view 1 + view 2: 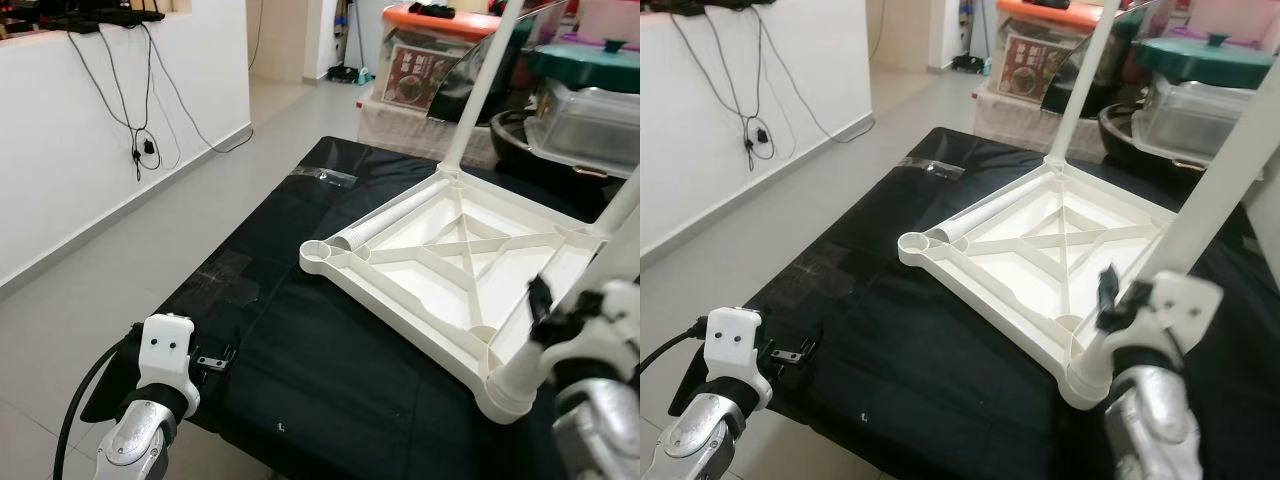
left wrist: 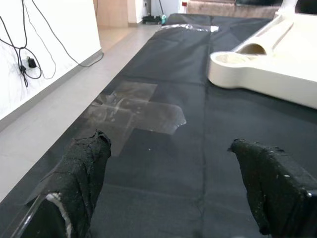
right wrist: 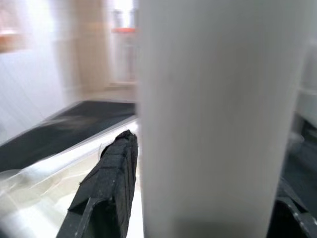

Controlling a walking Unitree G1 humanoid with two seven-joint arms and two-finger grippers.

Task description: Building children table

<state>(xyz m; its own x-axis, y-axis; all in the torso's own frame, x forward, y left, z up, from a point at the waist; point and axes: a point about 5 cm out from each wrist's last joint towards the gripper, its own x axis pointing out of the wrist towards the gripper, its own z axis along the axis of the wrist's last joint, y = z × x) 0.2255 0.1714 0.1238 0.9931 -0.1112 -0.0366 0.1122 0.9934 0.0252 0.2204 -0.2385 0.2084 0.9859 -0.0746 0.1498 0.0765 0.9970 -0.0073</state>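
A white plastic tabletop (image 1: pixel 415 285) lies upside down on a black-covered table (image 1: pixel 300 350). One white leg (image 1: pixel 480 90) stands upright in its far corner. A loose leg (image 1: pixel 385 225) lies inside the top along its left rim, beside an empty corner socket (image 1: pixel 315 253). At the near right corner a third leg (image 1: pixel 1215 180) stands in its socket, and my right gripper (image 3: pixel 198 198) is open around it, with black fingers (image 3: pixel 111 183) on either side. My left gripper (image 2: pixel 173 183) is open, low over the cloth at the table's front left edge.
Clear tape patches (image 2: pixel 133 106) stick to the cloth ahead of the left gripper. Storage boxes (image 1: pixel 430 60), a teal-lidded pot (image 1: pixel 590 60) and a clear container (image 1: pixel 585 125) crowd the back right. Tiled floor (image 1: pixel 130 260) and a white wall with hanging cables (image 1: pixel 140 140) lie to the left.
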